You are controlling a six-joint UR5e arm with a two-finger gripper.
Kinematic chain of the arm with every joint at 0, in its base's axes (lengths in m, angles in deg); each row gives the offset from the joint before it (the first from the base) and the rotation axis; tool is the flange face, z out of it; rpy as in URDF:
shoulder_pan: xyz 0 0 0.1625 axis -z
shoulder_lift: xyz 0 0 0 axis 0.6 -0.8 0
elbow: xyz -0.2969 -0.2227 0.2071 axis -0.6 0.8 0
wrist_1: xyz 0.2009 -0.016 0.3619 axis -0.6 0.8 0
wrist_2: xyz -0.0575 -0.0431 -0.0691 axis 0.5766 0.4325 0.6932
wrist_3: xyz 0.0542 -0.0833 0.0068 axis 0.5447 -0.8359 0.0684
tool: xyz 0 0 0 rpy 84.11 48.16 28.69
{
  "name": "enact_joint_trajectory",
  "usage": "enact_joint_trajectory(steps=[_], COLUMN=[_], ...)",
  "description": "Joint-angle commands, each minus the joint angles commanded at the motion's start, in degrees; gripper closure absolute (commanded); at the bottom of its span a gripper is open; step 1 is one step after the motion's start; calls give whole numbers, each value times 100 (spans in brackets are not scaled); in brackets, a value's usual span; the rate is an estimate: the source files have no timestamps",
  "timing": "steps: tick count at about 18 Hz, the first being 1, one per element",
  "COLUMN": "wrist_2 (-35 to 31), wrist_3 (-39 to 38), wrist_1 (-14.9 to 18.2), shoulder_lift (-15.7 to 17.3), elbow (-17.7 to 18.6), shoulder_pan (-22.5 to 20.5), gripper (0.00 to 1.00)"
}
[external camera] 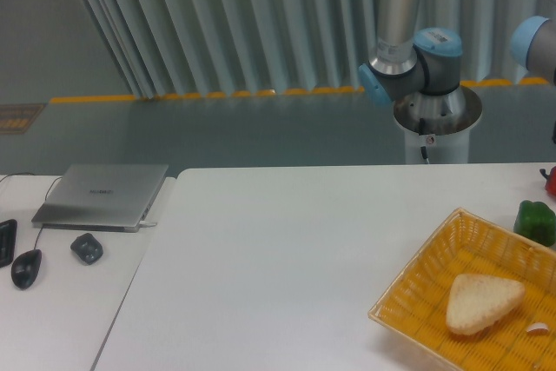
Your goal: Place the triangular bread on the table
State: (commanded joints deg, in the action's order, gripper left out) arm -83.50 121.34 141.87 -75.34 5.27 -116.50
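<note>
The triangular bread (482, 301), pale beige with a toasted edge, lies flat inside the yellow woven basket (417, 280) at the front right of the white table (278, 258). A small white crumb-like bit (539, 329) rests beside it in the basket. Only the arm's base and joints (408, 58) show, behind the table's far right edge. The gripper itself is out of frame.
A green pepper (535, 221) and a red object (551, 182) sit at the right edge beyond the basket. On the narrower desk to the left are a closed laptop (102, 195), a mouse (26, 268), a small dark item (86, 248) and a keyboard corner (5, 241).
</note>
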Motion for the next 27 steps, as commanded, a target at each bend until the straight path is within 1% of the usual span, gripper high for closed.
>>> enact_joint_trajectory(steps=[5, 7, 8, 9, 10, 11, 12, 14, 15, 18, 19, 21, 22, 23, 26, 27], wrist_2=[-9, 0, 26, 35, 26, 26, 26, 18, 0, -9, 0, 26, 18, -9, -35, -35], wrist_3=[9, 9, -9, -139, -584, -1529, -2086, -2914, -3179, -3620, -3665, -3674, -3744, -3779, -3762, -3727], wrist_1=[0, 0, 0, 0, 0, -9, -44, -88, -105, -325, -351, -561, -615, -781, -1282, -1301], shoulder_lift=[26, 61, 70, 70, 88, 131, 132, 79, 62, -8, -61, -184, -263, -394, -632, -642], elbow=[17, 114, 219, 237, 263, 272, 246, 237, 211, 193, 185, 150, 132, 114, 132, 114], shoulder_pan=[26, 44, 44, 53, 131, 271, 429, 693, 807, 914, 966, 1028, 1124, 1247, 1388, 1380], gripper=[0, 0, 0, 0, 0, 0, 0, 0, 0, 0, 0, 0, 0, 0, 0, 0])
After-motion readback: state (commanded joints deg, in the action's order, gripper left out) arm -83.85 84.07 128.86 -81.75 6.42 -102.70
